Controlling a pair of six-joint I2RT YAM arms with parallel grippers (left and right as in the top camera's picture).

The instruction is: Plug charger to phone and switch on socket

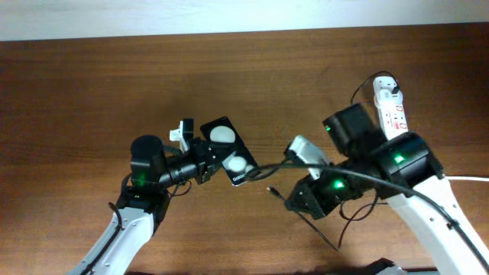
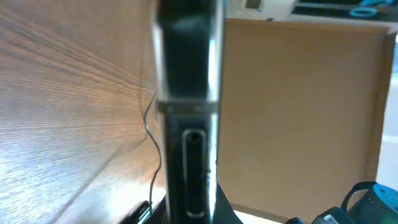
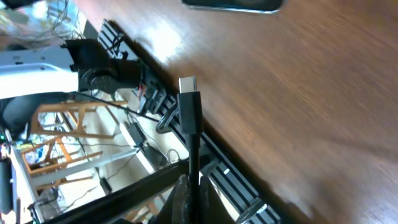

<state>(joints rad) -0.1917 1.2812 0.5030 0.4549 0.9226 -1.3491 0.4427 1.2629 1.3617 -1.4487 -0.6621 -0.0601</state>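
My left gripper [image 1: 202, 163] is shut on the phone [image 1: 226, 149], a black glossy slab with two white glare spots, and holds it tilted off the table. In the left wrist view the phone [image 2: 186, 93] stands edge-on, its port slot facing the camera, between my fingers [image 2: 186, 214]. My right gripper [image 1: 295, 200] is shut on the charger cable just behind its plug tip [image 1: 272, 189], which points left toward the phone with a gap between them. The right wrist view shows the plug [image 3: 189, 106] sticking out of my shut fingers [image 3: 189, 196] and the phone's edge [image 3: 233, 5] at the top. The socket [image 1: 390, 109] lies at the far right.
A white block is mounted on my right gripper. The socket's thick white cord [image 1: 466, 179] runs off the right edge. Thin black wires loop under the right arm [image 1: 348, 214]. The table top is well below both grippers.
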